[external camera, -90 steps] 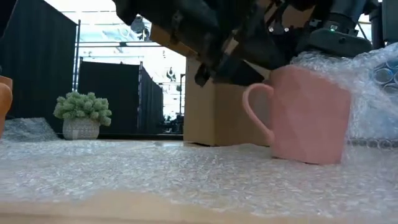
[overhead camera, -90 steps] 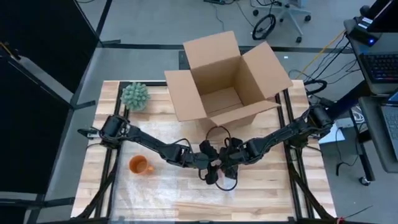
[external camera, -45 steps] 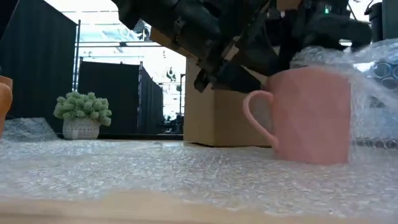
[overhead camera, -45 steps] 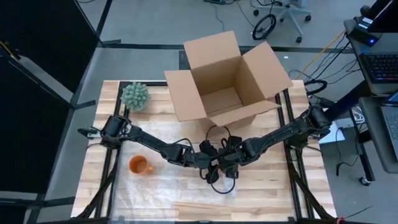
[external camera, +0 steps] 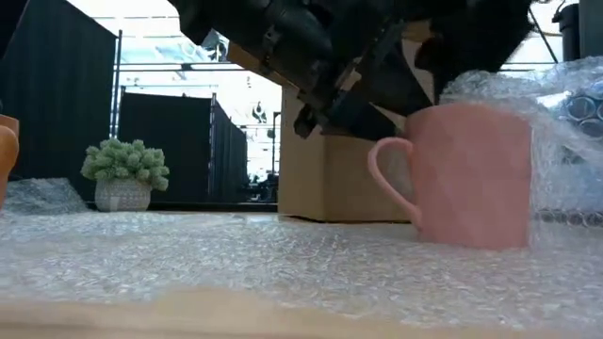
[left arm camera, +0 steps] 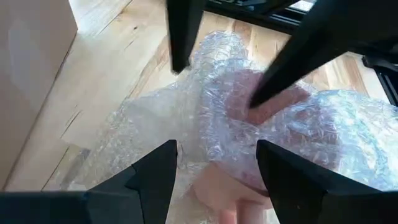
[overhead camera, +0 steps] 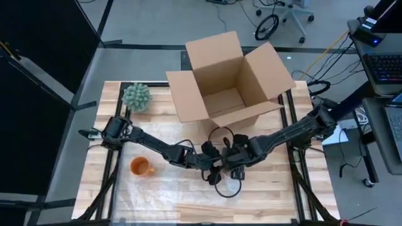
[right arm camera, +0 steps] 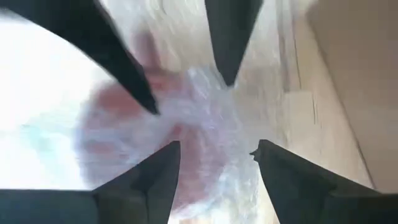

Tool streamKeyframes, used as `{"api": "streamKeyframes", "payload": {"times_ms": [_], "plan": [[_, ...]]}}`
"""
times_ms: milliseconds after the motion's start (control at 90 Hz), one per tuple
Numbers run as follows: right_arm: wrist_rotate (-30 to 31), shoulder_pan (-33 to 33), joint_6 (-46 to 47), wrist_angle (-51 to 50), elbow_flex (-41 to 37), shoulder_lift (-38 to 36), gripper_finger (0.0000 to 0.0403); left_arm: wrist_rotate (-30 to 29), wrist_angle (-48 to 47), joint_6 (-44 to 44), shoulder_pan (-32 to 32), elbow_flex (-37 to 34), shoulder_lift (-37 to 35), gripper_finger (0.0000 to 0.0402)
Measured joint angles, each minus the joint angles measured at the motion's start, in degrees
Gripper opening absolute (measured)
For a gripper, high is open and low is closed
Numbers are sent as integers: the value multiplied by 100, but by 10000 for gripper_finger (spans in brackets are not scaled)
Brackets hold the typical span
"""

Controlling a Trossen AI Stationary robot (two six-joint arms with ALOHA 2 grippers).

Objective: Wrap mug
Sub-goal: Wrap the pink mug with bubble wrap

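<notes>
Bubble wrap (external camera: 283, 259) covers the whole lower part of the low view, spread flat over the table (overhead camera: 276, 194), and on it, at the right of that frame, stands the pink mug (external camera: 466, 174), upright, with its handle pointing to the left. One flap of the wrap is lifted and lies against the right side of the mug and over its rim; the left side and the handle are bare.

In the left wrist view the left gripper (left arm camera: 214, 165) has its two fingers spread wide, with nothing between them, and it looks down on the mug half under the wrap. In the right wrist view the right gripper (right arm camera: 214, 165) is also wide open and holds nothing, just above the same bundle. In the high view both grippers meet at the centre of the frame, a little below the cardboard box (overhead camera: 229, 78); the mug itself is hidden under them there.

To my judgement the step in hand is the folding of the wrap over the mug, and it is about half done. The next move calls for one gripper to take a free edge of the wrap and pull it across the bare side, while the other presses the lifted flap so it does not spring back.

Farther away, an orange cup (overhead camera: 141, 167) stands at the lower left of the high view, and a small green plant (overhead camera: 136, 96) sits at the upper left of the table.
</notes>
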Motion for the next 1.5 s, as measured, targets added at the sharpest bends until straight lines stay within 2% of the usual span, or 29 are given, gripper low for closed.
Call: {"api": "streamKeyframes", "payload": {"times_ms": [233, 489, 744, 1500], "plan": [[138, 137, 246, 357, -39, 154, 201, 3, 1, -4, 1, 0, 0, 207], [329, 284, 594, 781, -785, 763, 201, 2, 57, -20, 6, 7, 0, 207], [174, 237, 618, 1402, -1168, 857, 201, 20, 160, 6, 7, -6, 7, 207], [283, 171, 543, 1075, -1220, -1007, 201, 30, 141, 15, 3, -7, 7, 207]]}}
